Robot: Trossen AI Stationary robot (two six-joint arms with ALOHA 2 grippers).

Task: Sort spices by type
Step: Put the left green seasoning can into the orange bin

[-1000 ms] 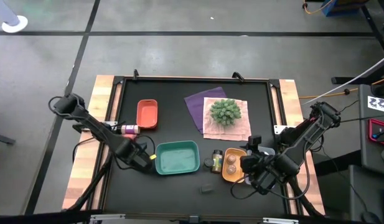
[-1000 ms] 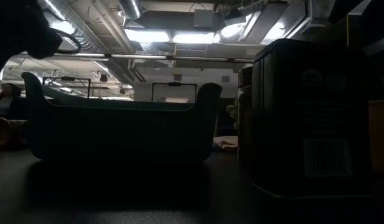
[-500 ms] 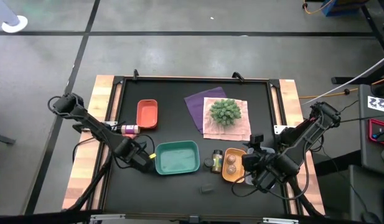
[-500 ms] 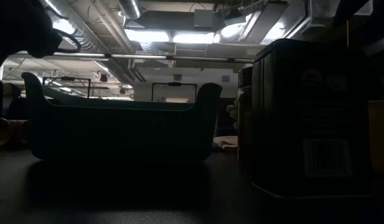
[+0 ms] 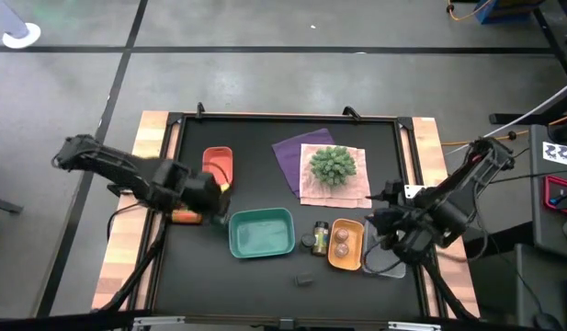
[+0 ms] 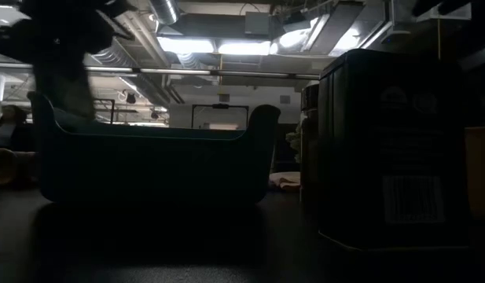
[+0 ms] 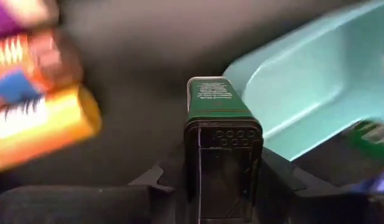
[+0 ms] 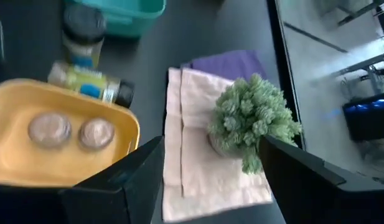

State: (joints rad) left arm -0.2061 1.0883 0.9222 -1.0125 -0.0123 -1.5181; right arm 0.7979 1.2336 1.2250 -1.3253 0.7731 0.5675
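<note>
In the left wrist view my left gripper (image 7: 221, 177) is shut on a dark green spice tin (image 7: 215, 109). From above, that gripper (image 5: 212, 198) is between the red tray (image 5: 218, 168) and the teal tray (image 5: 262, 233). An orange-labelled jar (image 7: 39, 124) lies on the table under it. The orange tray (image 5: 346, 244) holds two grey-topped jars (image 8: 50, 129) (image 8: 96, 132). Two more jars (image 5: 318, 238) rest on the table between the two trays. A small dark tin (image 5: 304, 279) stands near the front edge. My right gripper (image 5: 386, 221) hangs open and empty over the grey tray's far end. My left gripper pinches the green tin between its two fingers by the two side faces (image 7: 195, 152) at its perforated lid end. The fingers come steeply from above, and the tin's length runs on past them, pointing down. The tin looks lifted clear of the table beside the teal tray's left end.
The spiky green plant (image 5: 333, 165) stands on a beige cloth (image 5: 347, 188) that overlaps a purple cloth (image 5: 297, 152) at the far right. In the low view the teal tray (image 6: 152, 157) and the near tin (image 6: 391, 149) show as dark shapes.
My left gripper has shut on the green tin by the teal tray's left end. It has then risen with the tin toward the table's far edge, tipping and rolling somewhat. My right gripper has drawn back from the orange tray, up and toward the right edge, still open.
</note>
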